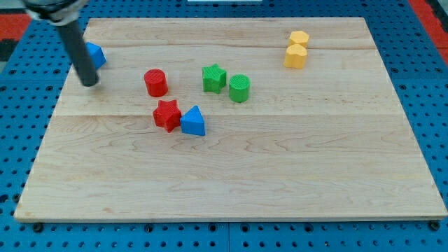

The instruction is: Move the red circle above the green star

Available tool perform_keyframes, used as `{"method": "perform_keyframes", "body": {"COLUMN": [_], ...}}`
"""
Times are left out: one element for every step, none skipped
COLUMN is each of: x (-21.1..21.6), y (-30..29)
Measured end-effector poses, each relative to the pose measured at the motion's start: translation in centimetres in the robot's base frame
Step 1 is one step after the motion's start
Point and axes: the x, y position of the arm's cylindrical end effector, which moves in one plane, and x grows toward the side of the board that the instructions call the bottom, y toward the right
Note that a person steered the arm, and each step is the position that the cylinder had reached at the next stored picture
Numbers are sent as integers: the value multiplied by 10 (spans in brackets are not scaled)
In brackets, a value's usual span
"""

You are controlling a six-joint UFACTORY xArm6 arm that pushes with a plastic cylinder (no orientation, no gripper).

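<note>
Counting from my remote seat, I make eight blocks on the wooden board [280,175]: two red, two green, two blue and two yellow. I take the green star [214,78] as my landmark.

Of the reds, the red circle [155,82] stands to the view's left of the green star, apart from it and roughly level with it. The red star [166,115] lies below and to the left of the green star.

The second green piece, a green cylinder [239,88], sits just beside the green star on its right, slightly lower.

One blue triangle [194,122] lies below the green star, touching the red star's right side. The other blue block [95,54] is far to the left of the green star and a little higher; the rod hides part of it, so I cannot tell its shape.

Both yellow blocks [297,49] sit well to the right of the green star and higher up, one touching the other.

No pincer is fitted, so nothing is held. My tip [89,83] rests on the board well left of the green star, just below the partly hidden blue block and clear of the red circle.
</note>
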Motion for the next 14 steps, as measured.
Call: {"method": "perform_keyframes", "body": {"x": [-28, -69, -112, -66, -44, -14, -18, 20, 50, 51, 114, 128, 86, 66], "y": [-27, 22, 64, 75, 151, 152, 100, 93, 118, 137, 132, 170, 170, 180]}}
